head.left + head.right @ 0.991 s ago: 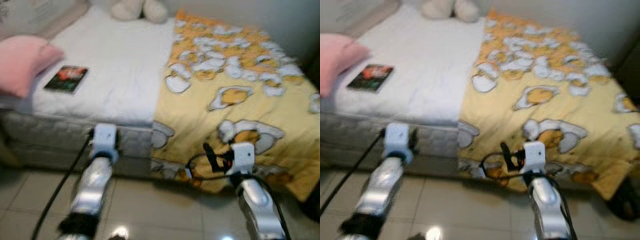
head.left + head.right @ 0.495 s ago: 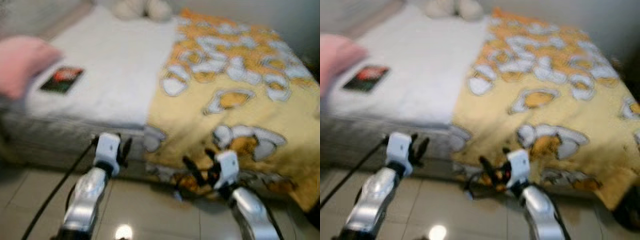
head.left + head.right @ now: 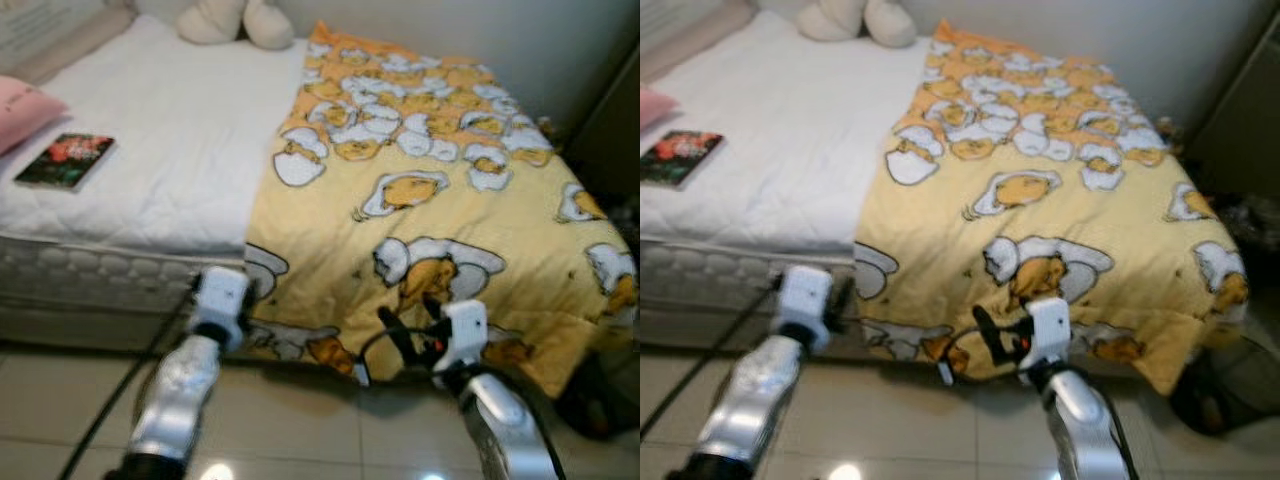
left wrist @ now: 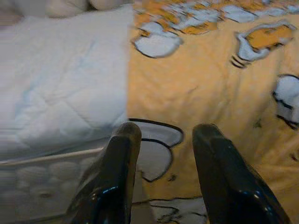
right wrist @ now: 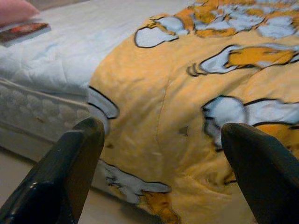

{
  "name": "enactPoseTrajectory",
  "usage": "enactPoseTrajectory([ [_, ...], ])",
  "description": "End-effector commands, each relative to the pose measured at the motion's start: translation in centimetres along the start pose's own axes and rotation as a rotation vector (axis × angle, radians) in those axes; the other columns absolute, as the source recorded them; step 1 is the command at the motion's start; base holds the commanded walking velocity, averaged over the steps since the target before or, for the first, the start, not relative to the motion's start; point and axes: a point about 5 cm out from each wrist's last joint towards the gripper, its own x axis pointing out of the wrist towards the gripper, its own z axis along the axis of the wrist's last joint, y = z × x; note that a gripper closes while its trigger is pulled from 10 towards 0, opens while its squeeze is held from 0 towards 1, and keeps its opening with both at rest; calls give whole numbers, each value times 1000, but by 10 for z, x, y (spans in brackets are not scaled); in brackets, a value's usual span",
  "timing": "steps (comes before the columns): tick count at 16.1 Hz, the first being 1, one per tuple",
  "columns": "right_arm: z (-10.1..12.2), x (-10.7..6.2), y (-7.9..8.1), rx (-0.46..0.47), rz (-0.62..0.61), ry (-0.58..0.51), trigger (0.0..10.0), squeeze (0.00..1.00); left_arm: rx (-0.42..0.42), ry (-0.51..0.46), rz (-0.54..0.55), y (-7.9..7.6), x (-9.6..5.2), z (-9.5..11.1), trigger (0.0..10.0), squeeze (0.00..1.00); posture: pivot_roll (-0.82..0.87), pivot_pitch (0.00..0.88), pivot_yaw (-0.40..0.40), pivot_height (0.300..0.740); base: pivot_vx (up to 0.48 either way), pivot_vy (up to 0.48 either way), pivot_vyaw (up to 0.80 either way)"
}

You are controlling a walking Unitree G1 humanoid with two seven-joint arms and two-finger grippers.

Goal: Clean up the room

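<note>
left eye view: the yellow blanket (image 3: 430, 190) covers the right part of the bed (image 3: 160, 170), from the wall end down to the near edge, where its hem hangs over the mattress side toward the tiled floor (image 3: 300, 420). the white sheet on the left part lies bare, with a book (image 3: 63, 161) and a pink pillow (image 3: 22, 105) near the left edge and a plush toy (image 3: 222, 20) at the far end.

both grippers are raised in front of the near bed edge. the left gripper (image 4: 161, 177) has its fingers moderately apart and holds nothing; it sits at the blanket's left border, where yellow cloth meets white sheet. the right gripper (image 5: 159, 186) is spread wide and empty, facing the hanging hem, close to it but not touching.

judgement: the blanket lies straight ahead of both grippers, long axis running away from the robot. each arm is near its own section of hem, so a two-handed grasp along the near edge is the likely next step.
</note>
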Motion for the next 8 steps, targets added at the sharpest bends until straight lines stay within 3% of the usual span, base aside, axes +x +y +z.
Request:
enactPoseTrajectory([
  [1,1,0,-13,-41,-73,15,10000,43,-6,-17,-8,-3,4,5,10000,0,56,0,-48,740,0,0,0],
  [3,-2,4,-19,-66,-129,56,10000,0,-1,-14,5,1,7,7,10000,0,57,0,-46,740,0,0,0],
  [5,5,6,-17,-46,-121,-2,10000,0,-28,-12,48,7,14,10,10000,0,54,0,-43,740,0,0,566],
  [7,9,10,-18,-39,-154,-34,10000,0,-237,35,171,18,15,4,10000,0,49,0,-37,740,0,0,472],
  [8,13,10,-21,-11,-188,-63,10000,0,-405,70,248,23,13,-3,10000,0,49,0,-37,740,0,0,481],
])
